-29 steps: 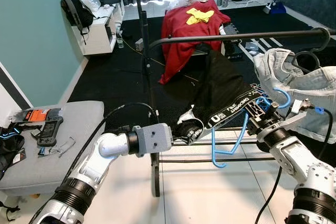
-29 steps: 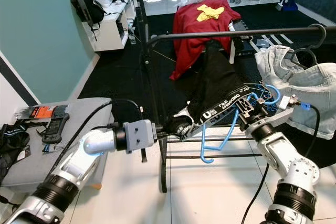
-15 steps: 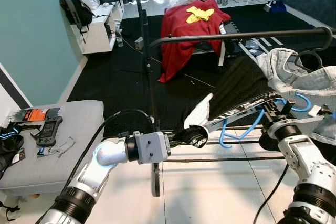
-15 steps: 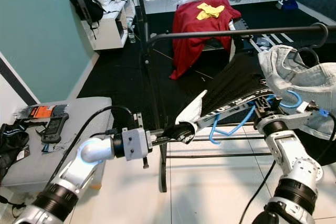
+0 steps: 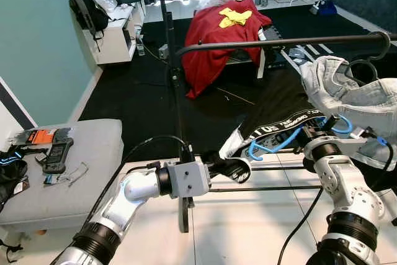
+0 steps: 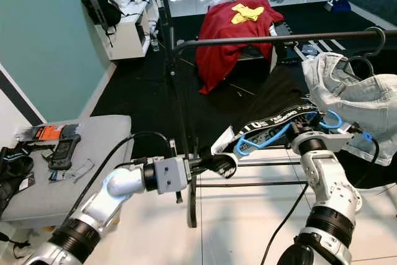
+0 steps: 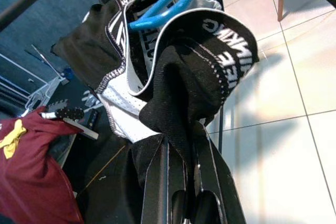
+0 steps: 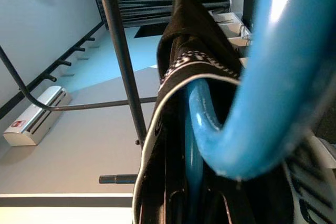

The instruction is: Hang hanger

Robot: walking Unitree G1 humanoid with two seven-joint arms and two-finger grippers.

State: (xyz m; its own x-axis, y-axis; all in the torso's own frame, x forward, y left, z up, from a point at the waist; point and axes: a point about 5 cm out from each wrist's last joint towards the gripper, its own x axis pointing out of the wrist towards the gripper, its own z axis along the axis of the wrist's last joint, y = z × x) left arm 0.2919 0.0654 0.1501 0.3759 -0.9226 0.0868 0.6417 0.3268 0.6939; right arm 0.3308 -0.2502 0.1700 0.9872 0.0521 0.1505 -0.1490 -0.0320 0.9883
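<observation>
Hanger: blue plastic hanger [image 5: 291, 138] lies tilted in the air between the two claws, below the black rail [image 5: 279, 42] of the clothes rack and not hooked on it; its curved hook end sits at the right claw, its body slants down toward the left claw.
Garment: black garment [image 5: 282, 107] with a white-lettered waistband is draped over the hanger and trails back across the dark carpet; one bunched end hangs at the left claw.
Right claw: right claw [image 5: 324, 133] sits at the hook end of the hanger, just under the denim shorts; in the right wrist view the blue hook [image 8: 247, 77] and the black cloth run between its fingers, which pinch the hanger.
Left claw: left claw [image 5: 232, 167] reaches out low in front of the rack's lower bars; its fingers [image 7: 173, 182] are pressed together on the bunched end of the black garment, near the hanger's lower end.
Denim shorts: pale denim shorts hang from the rail at the right, touching the right arm.
Red cloth: red cloth [image 5: 217, 35] with a yellow patch drapes over furniture behind the rack.
Bench: grey padded bench [image 5: 93, 147] at the left carries a controller and small items.
</observation>
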